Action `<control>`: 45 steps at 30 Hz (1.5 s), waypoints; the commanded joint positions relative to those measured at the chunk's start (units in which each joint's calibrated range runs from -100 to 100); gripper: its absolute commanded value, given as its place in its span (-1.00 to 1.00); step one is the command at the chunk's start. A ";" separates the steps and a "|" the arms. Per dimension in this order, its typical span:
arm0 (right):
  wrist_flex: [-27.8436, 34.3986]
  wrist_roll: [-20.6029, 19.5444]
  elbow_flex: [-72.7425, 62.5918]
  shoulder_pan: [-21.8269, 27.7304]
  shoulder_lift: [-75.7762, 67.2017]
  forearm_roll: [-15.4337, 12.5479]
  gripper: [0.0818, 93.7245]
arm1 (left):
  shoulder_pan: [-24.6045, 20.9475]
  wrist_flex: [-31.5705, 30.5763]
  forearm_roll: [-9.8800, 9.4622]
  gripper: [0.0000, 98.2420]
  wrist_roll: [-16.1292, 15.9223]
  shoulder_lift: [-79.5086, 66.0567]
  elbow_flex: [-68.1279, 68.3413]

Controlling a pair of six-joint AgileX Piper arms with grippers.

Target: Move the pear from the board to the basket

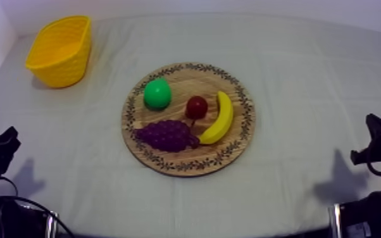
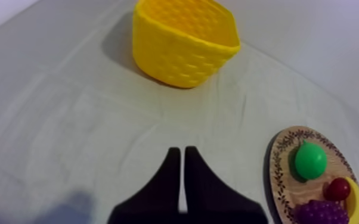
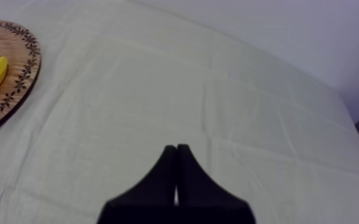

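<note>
A green pear (image 1: 157,93) lies on the upper left of the round wooden board (image 1: 240,136) in the middle of the table. The yellow basket (image 1: 60,50) stands empty at the far left corner. My left gripper (image 1: 3,147) hovers above the table at the left edge, well away from the board. In the left wrist view its fingers (image 2: 184,156) lie together as a narrow wedge over bare cloth, with the basket (image 2: 185,42) ahead and the pear (image 2: 310,161) off to the side. My right gripper (image 3: 176,152) is likewise shut on nothing, low at the right edge (image 1: 373,142).
On the board with the pear lie a small red fruit (image 1: 196,107), a banana (image 1: 219,119) and a bunch of purple grapes (image 1: 166,135). Bare cloth (image 1: 307,76) surrounds the board on all sides. A white wall runs behind the table.
</note>
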 commanded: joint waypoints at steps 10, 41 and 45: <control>0.04 0.00 -0.02 0.00 0.00 -0.02 -0.99 | 1.77 -0.50 7.11 -1.00 -9.47 2.27 -1.10; 0.04 -0.01 -0.02 -0.08 0.00 -0.02 -0.99 | 15.45 9.16 16.48 -1.00 -22.54 51.77 -36.12; 0.04 0.00 -0.02 -0.08 0.00 -0.02 -0.99 | 17.78 10.40 15.61 -1.00 -20.32 59.67 -43.09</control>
